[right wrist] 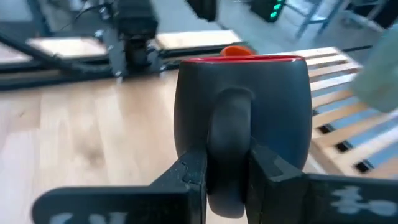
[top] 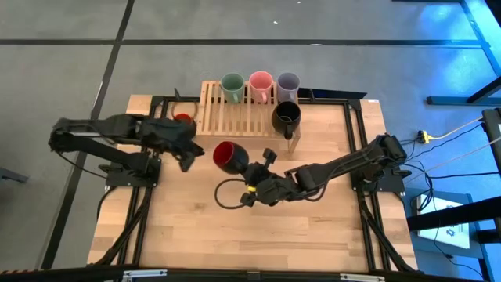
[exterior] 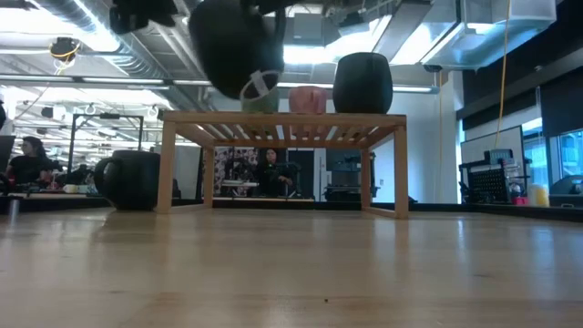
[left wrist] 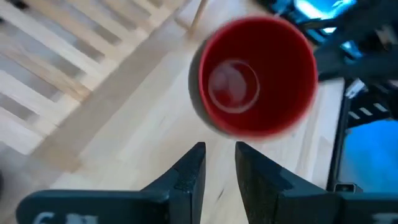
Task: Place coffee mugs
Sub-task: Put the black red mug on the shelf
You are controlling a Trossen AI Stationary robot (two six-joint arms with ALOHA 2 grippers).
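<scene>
Bare table [top: 235, 235] lies open near the rack [top: 235, 117]. Right tool [right wrist: 227, 171] grips the dark red mug [top: 228, 157] by its handle, shown in the right wrist view; left tool [left wrist: 217, 168], jaws nearly closed and empty, sits just left.

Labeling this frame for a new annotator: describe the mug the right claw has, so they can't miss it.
Start at the slatted wooden rack at the table's far edge. In front of it, above bare wood, the right claw pinches the handle of the dark red mug. It is the only mug off the rack and held, dark outside, bright red inside.
</scene>
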